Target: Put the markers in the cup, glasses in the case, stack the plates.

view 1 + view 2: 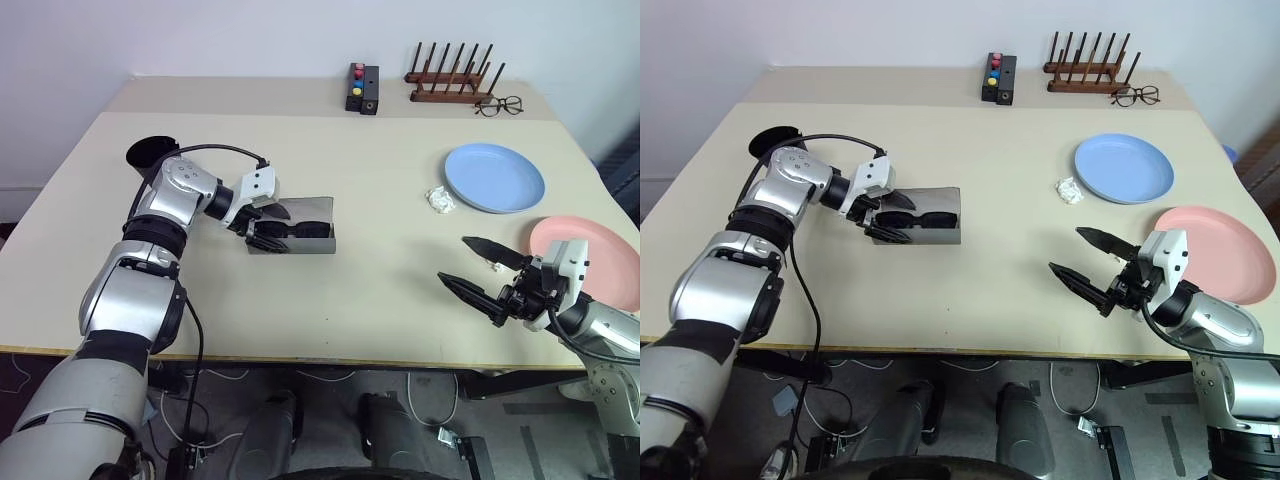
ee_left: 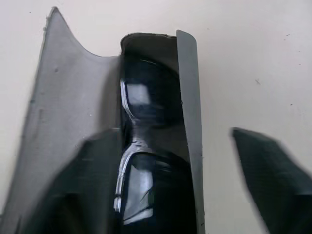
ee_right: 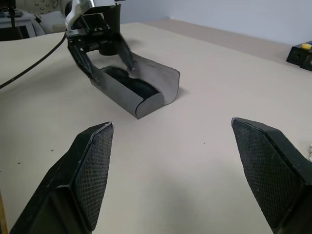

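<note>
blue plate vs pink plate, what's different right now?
The blue plate is light blue, the pink plate pink. The blue plate lies farther back by a crumpled white scrap; the pink plate lies nearer, beside the right gripper. Both are round, shallow, alike in size, unstacked.

beige table (image 1: 330,300) bears case (image 1: 312,243), plates (image 1: 494,177), cup (image 1: 150,152).

wooden peg rack (image 1: 452,78) and wire-framed spectacles (image 1: 499,105) at table's far edge, black button box (image 1: 362,89), crumpled paper (image 1: 439,200)
</note>
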Controlling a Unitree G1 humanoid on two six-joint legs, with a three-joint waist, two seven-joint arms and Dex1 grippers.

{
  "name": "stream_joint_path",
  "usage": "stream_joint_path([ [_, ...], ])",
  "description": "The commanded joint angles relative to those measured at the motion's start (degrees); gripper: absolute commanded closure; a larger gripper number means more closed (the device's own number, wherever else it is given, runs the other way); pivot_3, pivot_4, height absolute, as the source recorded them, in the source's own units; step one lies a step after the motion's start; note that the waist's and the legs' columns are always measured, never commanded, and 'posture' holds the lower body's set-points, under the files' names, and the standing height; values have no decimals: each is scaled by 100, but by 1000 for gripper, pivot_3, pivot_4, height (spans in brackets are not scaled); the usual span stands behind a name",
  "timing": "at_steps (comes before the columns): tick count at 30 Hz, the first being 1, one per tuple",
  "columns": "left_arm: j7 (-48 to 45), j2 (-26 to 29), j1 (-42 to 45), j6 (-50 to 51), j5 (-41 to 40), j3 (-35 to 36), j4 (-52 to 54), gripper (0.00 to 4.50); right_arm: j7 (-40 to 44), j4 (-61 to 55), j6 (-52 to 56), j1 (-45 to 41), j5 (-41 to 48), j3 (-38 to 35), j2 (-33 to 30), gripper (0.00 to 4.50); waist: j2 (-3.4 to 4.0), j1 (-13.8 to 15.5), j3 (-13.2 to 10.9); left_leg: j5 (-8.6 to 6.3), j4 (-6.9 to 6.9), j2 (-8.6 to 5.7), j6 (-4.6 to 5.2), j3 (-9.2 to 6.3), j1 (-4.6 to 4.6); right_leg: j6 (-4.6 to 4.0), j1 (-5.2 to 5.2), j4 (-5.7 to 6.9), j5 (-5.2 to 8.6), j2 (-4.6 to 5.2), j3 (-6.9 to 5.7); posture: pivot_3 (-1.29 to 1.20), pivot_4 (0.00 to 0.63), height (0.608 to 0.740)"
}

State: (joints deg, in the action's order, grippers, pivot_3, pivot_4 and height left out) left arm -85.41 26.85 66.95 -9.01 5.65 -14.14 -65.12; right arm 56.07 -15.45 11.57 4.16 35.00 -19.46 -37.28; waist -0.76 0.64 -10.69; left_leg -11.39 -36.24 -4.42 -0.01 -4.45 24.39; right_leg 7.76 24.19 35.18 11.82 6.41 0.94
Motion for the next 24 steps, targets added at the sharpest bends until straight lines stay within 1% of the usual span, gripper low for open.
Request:
stream_joint_path([
  [1,6,21,193,-1,-300,359,290,345,-13,-110,-54,-95,47,-137,-93,562,0,0,0,0,0,0,0,0,0,0,0,0,0,0,0,0,150,740],
  [4,204,-22,298,237,-488,618,508,345,-23,-77,-52,-189,14,-78,-93,562,0,-1,0,0,0,0,0,0,0,0,0,0,0,0,0,0,150,740],
  [6,485,-56,357,372,-555,755,598,345,-25,-53,-46,-249,-9,-41,-87,562,-1,0,0,0,-1,0,0,0,0,0,0,0,0,0,0,0,150,740],
  [7,767,-57,397,459,-555,829,581,345,-20,-32,-42,-294,-22,-13,-79,562,-1,0,0,0,-1,0,0,-1,0,0,-1,0,0,0,0,0,150,740],
  [8,935,-46,400,483,-538,867,593,877,-11,-16,-41,-328,-34,9,-73,562,-1,-1,0,0,-1,0,0,-1,0,1,-1,0,0,0,0,0,150,740],
  [9,1114,-32,392,504,-512,891,607,1211,-4,0,-41,-357,-44,27,-68,562,0,-1,0,0,-1,0,0,-1,0,1,-1,0,0,0,0,0,150,740],
  [11,2031,-37,433,558,-330,925,460,2217,4,40,-49,-423,-67,74,-61,562,0,-2,0,0,0,0,0,-1,-1,1,-1,0,0,0,0,0,150,740],
  [13,2644,-25,419,494,-177,903,389,3344,6,66,-48,-483,-77,111,-60,562,0,-10,0,0,-1,0,0,-1,-2,2,-1,1,0,0,0,0,150,740],
  [14,2788,-20,406,462,-133,881,382,3846,8,71,-45,-499,-80,117,-58,562,0,-10,0,0,0,0,0,-1,-2,2,-1,2,0,-1,0,0,150,740],
  [15,3146,-31,392,500,85,736,337,4300,8,80,-42,-530,-92,138,-55,562,-1,-6,0,0,0,0,0,-1,-2,2,0,3,-1,-1,0,0,150,740],
  [16,3358,-43,375,567,335,534,301,4300,6,87,-39,-555,-101,154,-50,562,0,-2,0,0,0,0,0,-1,-2,2,0,3,-1,-2,0,0,150,740],
  [18,3428,-95,302,695,637,242,263,4300,-5,91,-31,-604,-111,190,-37,562,0,2,0,0,-1,-1,0,1,-2,2,-1,3,-1,-2,0,0,150,740],
  [22,3480,-210,172,542,826,21,239,4300,-40,82,-41,-621,-122,250,-21,562,-1,9,0,0,-3,-3,0,2,-1,3,-3,2,-1,-2,0,0,150,740],
  [24,3340,-273,75,539,935,-124,264,4300,-64,56,-41,-611,-121,281,-5,562,-1,4,0,0,-3,-2,0,2,-1,3,-3,2,-2,-2,0,0,150,740],
])
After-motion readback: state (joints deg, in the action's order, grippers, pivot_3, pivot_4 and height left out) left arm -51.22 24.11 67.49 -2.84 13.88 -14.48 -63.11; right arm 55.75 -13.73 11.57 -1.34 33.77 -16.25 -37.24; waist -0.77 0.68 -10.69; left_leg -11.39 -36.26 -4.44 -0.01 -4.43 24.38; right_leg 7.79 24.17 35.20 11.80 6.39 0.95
